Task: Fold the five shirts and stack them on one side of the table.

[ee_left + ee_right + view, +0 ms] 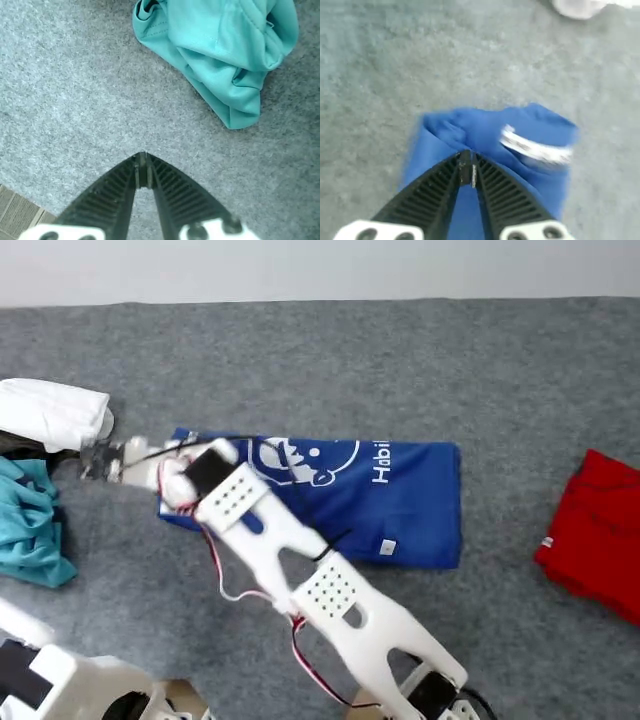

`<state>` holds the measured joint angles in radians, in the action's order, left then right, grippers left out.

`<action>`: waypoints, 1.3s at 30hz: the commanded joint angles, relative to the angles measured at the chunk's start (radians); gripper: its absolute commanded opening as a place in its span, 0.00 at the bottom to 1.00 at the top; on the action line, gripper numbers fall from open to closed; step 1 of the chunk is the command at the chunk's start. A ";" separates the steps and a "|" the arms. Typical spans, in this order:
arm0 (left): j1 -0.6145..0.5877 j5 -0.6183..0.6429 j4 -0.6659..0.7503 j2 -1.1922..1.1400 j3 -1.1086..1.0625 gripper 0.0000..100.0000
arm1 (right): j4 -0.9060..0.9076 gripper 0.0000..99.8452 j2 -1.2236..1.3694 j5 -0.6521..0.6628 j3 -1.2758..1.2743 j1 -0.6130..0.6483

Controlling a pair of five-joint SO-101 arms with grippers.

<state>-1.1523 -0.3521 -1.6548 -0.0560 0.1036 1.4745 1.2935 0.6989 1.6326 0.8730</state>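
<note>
Now, step in hand: folding the blue shirt (400,500); judged mid-fold, not yet ready for stacking.
Blue shirt position: middle of the bench (350,360), already narrowed to a band, print side up. The end nearest the white shirt (55,412) is bunched.
Right gripper (467,172): narrow, jaws together at that bunched end, holding nothing, moving above the blue cloth near a white neck label.
Left gripper (142,172): jaws together with nothing between them, hovering over bare bench near the teal shirt (220,50).
Teal shirt state: crumpled heap at the bench's edge, just beside the white shirt, which looks loosely rolled.
Red shirt (595,530): at the opposite edge, well apart from the others; cannot tell whether it is folded.
Next move, judged: pinch the bunched end and carry it across toward the band's far end to halve it, then let go flat.
What it calls for: enough lift that the cloth does not drag, and a far end that stays put. The free left gripper could pin it.
</note>
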 commanded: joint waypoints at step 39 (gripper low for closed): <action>-0.014 -0.002 -0.063 0.057 0.007 0.00 | 0.315 0.02 -0.469 -0.273 -0.674 -0.176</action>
<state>-1.1630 -0.3521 -1.7070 -0.0560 0.1036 1.7538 0.9037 0.4381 1.0127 0.7119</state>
